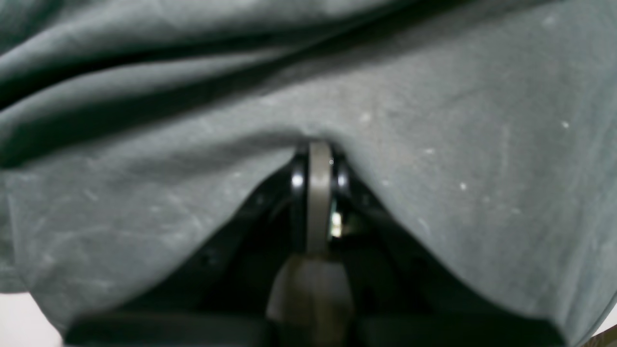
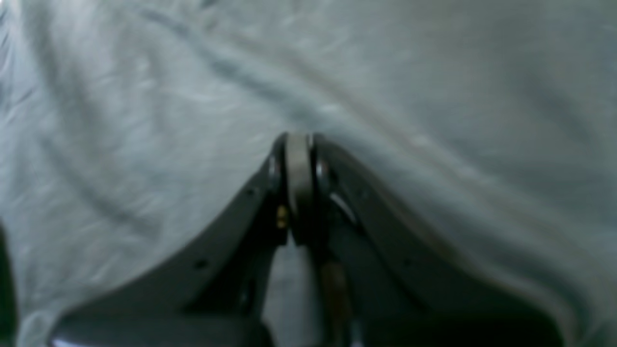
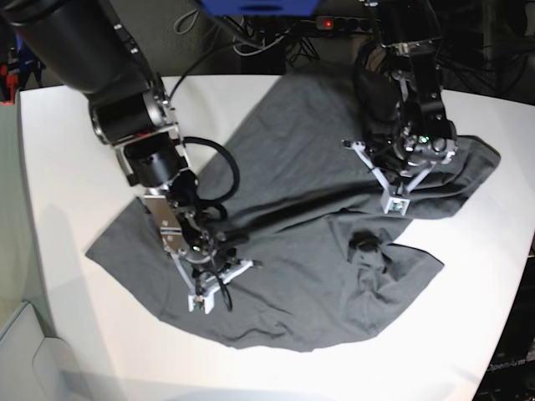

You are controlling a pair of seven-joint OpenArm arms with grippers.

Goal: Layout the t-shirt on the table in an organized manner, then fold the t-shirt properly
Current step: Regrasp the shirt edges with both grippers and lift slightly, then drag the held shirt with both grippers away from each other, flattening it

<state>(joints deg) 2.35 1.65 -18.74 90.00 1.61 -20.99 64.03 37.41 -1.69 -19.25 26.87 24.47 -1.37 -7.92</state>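
Basically one t-shirt is lying rumpled across one white tabletop. Two end effectors are working it: the left end effector is pinching a cloth fold, and the right end effector is clamping grey fabric too.

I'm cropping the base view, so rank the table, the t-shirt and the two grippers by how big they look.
1. table
2. t-shirt
3. left gripper and right gripper: they look alike, and nearness to the camera makes it unsure.

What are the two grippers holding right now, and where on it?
Both pinch the t-shirt: the left gripper and right gripper each clamp a fold; which part cannot be told.
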